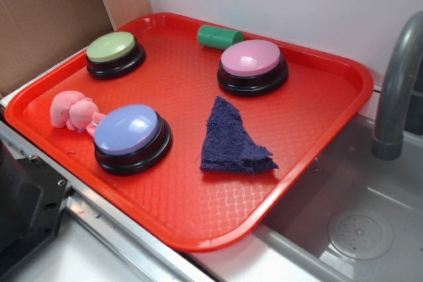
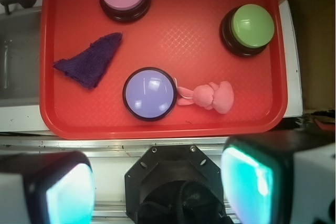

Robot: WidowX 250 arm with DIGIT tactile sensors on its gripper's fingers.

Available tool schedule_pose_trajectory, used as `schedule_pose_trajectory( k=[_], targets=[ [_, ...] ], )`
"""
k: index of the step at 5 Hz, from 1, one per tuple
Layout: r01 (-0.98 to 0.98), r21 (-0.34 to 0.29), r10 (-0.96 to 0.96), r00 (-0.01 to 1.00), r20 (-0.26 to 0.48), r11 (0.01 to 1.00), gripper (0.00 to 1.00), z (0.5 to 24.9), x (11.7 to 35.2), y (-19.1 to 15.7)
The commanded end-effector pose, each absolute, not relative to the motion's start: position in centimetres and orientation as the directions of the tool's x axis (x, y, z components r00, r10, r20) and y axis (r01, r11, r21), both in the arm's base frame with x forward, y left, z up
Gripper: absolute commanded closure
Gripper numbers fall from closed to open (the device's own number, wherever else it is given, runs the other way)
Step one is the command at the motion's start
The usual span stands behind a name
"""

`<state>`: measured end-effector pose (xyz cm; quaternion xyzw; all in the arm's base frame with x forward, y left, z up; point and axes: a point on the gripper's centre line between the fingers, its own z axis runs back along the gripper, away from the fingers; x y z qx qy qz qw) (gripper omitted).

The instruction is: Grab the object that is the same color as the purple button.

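Note:
The object, a dark navy-purple fuzzy rag [image 1: 231,140] [image 2: 90,61], lies flat on the red tray [image 1: 185,94] [image 2: 178,40], roughly triangular, with nothing touching it. The purple button [image 1: 129,133] [image 2: 149,93], a lavender dome on a black base, stands beside it near the tray's front edge. In the wrist view my gripper [image 2: 157,187] is open, its two fingers [image 2: 247,179] wide apart with nothing between them. It hangs high above, short of the tray's near rim and well away from the rag. The exterior view does not show the gripper.
A pink-topped button [image 1: 252,61], a green-topped button [image 1: 114,49], a green cylinder [image 1: 218,35] and a pink plush toy [image 1: 74,110] share the tray. A grey faucet [image 1: 396,84] and a metal sink [image 1: 357,222] lie to the right. Cardboard [image 1: 46,18] stands at the back left.

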<state>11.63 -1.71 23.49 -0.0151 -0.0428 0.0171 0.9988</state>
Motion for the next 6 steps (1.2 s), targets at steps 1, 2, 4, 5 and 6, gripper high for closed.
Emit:
schedule_pose_trajectory(
  k=[1, 2, 4, 5, 6],
  targets=[
    [-0.033, -0.032, 0.035, 0.996, 0.085, 0.999, 0.0, 23.5, 11.6, -1.7],
    [-0.112, -0.096, 0.123, 0.985, 0.124, 0.989, 0.0, 21.9, 13.8, -3.3],
    [-0.461, -0.16, 0.484, 0.859, 0.166, 0.873, 0.0, 17.3, 18.7, -7.3],
    [-0.511, -0.197, 0.542, 0.824, 0.165, 0.836, 0.0, 13.8, 21.3, -9.4],
    [-0.638, -0.193, 0.667, 0.705, 0.244, 0.745, 0.0, 11.1, 22.8, -10.3]
  ],
)
